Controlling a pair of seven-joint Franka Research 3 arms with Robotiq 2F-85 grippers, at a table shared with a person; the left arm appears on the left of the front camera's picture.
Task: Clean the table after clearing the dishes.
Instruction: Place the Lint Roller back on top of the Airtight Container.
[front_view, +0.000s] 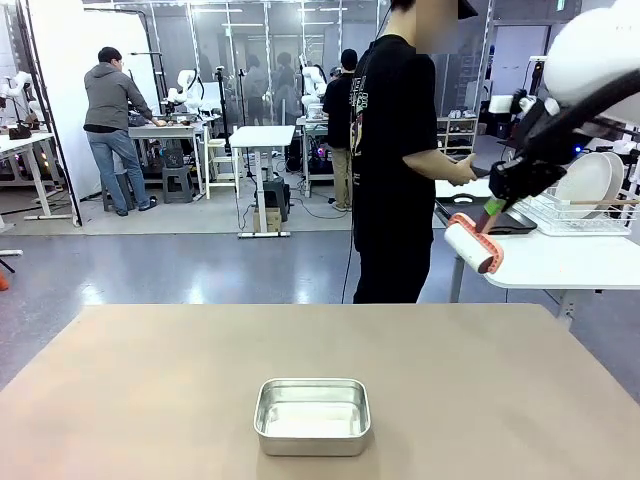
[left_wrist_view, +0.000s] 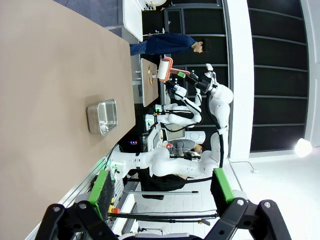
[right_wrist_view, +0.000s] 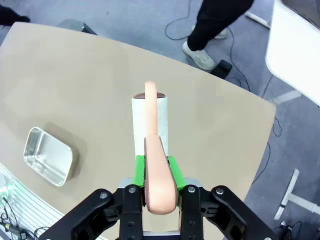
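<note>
1. Nearest our camera, a small steel pan (front_view: 312, 415) sits on the tan table (front_view: 150, 380), its top otherwise bare.
2. Above the table's right side, our right gripper (right_wrist_view: 155, 167) is clamped tight on the peach handle of a lint roller (front_view: 473, 245), held up in the air.
3. On our left wrist view, the left gripper (left_wrist_view: 160, 187) stands with jaws spread wide, holding nothing.
4. Beyond the table, a person in black (front_view: 395, 150) stands at a white table (front_view: 570, 262) with a wire rack (front_view: 585, 205) of plates.

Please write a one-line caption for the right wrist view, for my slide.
Right end effector shut on lint roller, held above the table beside a steel pan.
</note>
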